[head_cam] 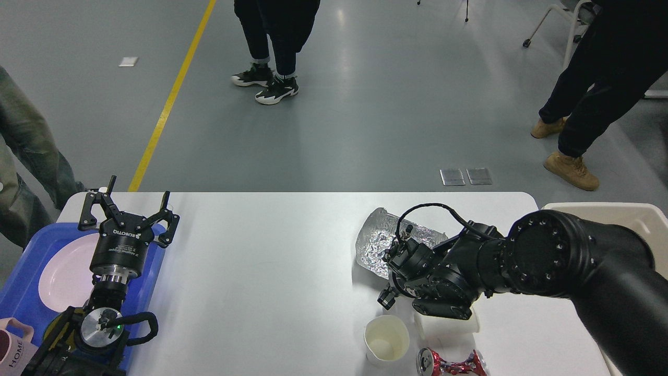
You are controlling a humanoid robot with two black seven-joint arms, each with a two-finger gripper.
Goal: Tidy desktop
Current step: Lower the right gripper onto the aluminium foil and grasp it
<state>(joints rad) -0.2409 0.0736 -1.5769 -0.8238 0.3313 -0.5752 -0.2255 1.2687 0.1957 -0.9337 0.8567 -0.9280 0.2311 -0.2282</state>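
The white desktop (271,261) fills the lower part of the head view. My left gripper (130,206) stands open and empty over its left end, at the blue tray's edge. My right gripper (387,279) hangs low at the right, just in front of a crumpled silver foil sheet (371,244) and above two paper cups. It is dark and its fingers cannot be told apart. One cup (386,339) stands upright; the other (449,325) lies on its side, partly hidden under the gripper. A crushed red can (451,364) lies at the near edge.
A blue tray (26,245) at the left holds a pale plate (62,271) and a pink mug (13,347). A beige bin (644,219) stands off the table's right end. People stand on the grey floor beyond the table.
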